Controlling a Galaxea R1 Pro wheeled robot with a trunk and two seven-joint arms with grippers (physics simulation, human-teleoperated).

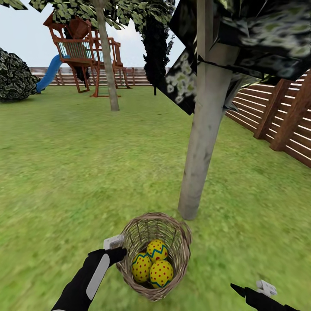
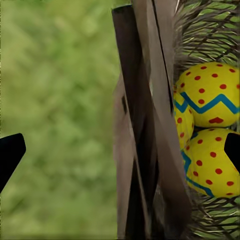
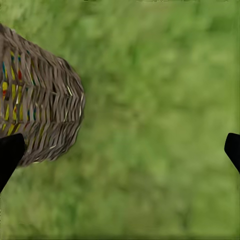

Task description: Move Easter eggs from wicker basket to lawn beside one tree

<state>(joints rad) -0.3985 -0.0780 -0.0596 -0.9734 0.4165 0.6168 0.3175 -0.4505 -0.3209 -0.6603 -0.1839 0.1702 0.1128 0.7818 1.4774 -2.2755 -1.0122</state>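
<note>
the basket (image 1: 181,242) sits upright on the grass (image 1: 65,181) right at the foot of the nearest tree (image 1: 203,142), its trunk pale and straight. all three eggs (image 1: 153,263) are still inside, packed together and touching, so nothing has been set out yet.

the left gripper (image 1: 115,249) is at the basket's rim. from its wrist camera the fingers (image 2: 10,154) stand apart, one on each side of the woven wall, with the eggs showing just beyond, so it straddles the rim but i can't tell if it is pinching it. the right gripper (image 1: 248,291) hangs low over bare grass, off to the side of the basket and well apart from it, its fingers (image 3: 9,155) spread wide and empty.

the eggs look smooth, hard and rounded, probably light but slippery. i'd guess they want a hold across the widest part, with the fingers coming down from above, and the top one taken first since it has the most room around it. the basket looks light and stiff with an open weave, likely to tip or shift if nudged, so steadying it at the rim seems wise.
</note>
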